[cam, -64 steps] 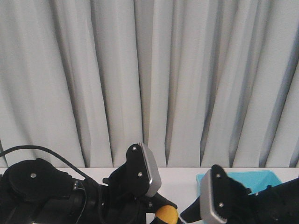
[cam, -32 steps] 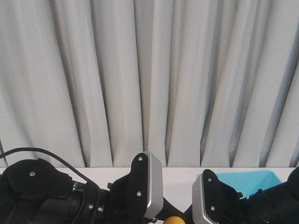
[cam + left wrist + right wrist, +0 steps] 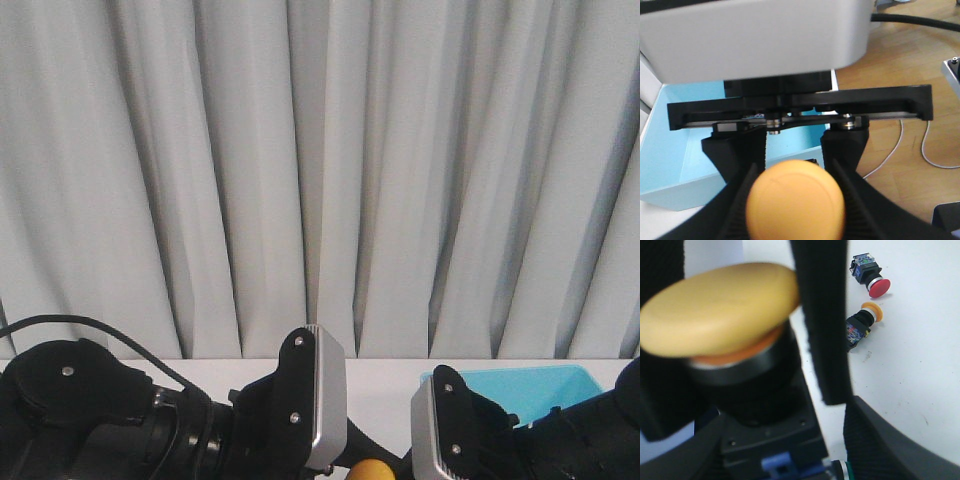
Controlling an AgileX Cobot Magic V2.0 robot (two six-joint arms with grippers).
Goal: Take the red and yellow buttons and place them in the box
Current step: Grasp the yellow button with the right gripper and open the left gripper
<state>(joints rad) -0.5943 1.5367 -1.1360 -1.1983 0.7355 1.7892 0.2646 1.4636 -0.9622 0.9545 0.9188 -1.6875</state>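
Domed glossy yellow button (image 3: 796, 204)

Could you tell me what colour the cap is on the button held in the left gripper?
Yellow-orange; the left wrist view shows the cap best.

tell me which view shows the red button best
The right wrist view: the red button lies on the white table, cap and black body both visible, near a small yellow button. The front and left wrist views don't show it at all.
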